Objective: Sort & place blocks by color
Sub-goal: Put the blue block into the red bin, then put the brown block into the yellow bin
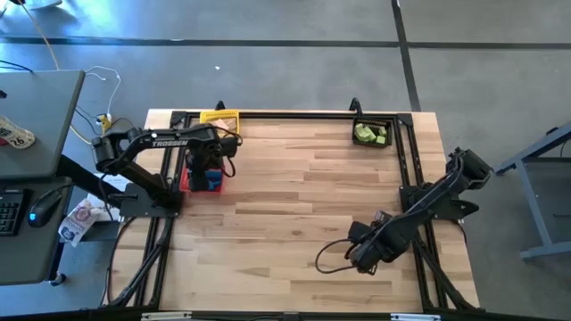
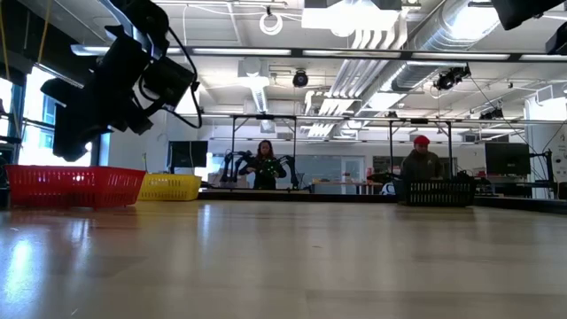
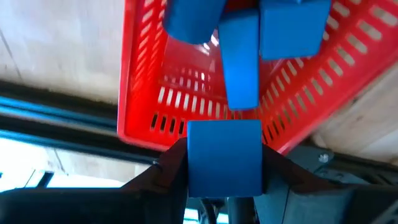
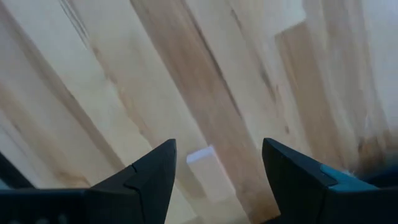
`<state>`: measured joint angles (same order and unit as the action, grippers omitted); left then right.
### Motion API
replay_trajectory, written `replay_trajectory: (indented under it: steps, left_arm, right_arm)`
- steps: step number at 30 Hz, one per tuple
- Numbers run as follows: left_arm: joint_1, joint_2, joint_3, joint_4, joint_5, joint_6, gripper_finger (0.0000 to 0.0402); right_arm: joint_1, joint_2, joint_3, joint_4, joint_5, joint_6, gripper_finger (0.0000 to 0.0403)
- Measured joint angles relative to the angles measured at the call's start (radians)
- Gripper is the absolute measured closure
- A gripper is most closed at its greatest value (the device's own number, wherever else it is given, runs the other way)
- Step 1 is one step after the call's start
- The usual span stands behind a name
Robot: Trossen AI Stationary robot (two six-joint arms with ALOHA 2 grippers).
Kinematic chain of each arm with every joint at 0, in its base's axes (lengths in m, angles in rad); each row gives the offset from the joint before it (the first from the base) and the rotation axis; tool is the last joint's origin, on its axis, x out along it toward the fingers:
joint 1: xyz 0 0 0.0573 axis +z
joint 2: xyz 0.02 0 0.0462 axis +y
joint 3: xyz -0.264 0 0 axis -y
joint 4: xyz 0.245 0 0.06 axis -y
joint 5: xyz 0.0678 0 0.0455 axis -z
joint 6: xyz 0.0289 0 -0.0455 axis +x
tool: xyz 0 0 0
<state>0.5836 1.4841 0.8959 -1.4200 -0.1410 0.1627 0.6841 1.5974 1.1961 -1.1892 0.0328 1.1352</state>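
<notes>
Pale butcher-block planks make up the table [image 1: 294, 223], ringed by a dark frame, with an open workshop beyond it where two people stand at far benches. On that surface the sorting looks nearly finished: a blue block [image 3: 224, 158] sits pinched between the left gripper's [image 3: 225, 171] fingers, directly above the red basket [image 3: 149, 106], where other blue blocks [image 3: 242, 62] already lie — so blue evidently belongs there. Green blocks [image 1: 371, 134] fill the black basket [image 1: 393, 141] at the far right corner, and the yellow basket [image 1: 219, 119] stands just beyond the red one. A tan block [image 4: 210, 173] remains loose on the wood.

Reaching in from the table's left edge, the left arm [image 1: 152, 143] bends at the elbow and points its wrist down over the basket, poised for a drop. Near the front right, the right arm folds low, and the right gripper [image 4: 214, 177] — partly open, holding nothing — hovers around the tan block, likely set up for the next pick.
</notes>
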Motion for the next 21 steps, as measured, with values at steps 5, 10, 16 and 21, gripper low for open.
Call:
replay_trajectory:
  steps: [5,10,16,21]
  left_arm:
    - [0.0,0.0,-0.027,0.069,0.002,0.009,0.0288]
    - [0.0,0.001,-0.033,0.09,0.001,0.013,0.0269]
    - [-0.002,0.001,-0.033,0.09,0.001,0.013,0.022]
    - [-0.002,0.001,-0.033,0.09,-0.001,0.005,0.0198]
  right_arm:
    - [0.016,0.0,0.0,-0.007,-0.042,0.018,0.0181]
    - [0.042,0.0,0.0,-0.029,-0.055,0.053,0.0181]
    - [0.09,0.0,0.0,-0.051,-0.063,0.095,0.0181]
    - [0.139,0.0,0.0,-0.055,-0.06,0.123,0.0181]
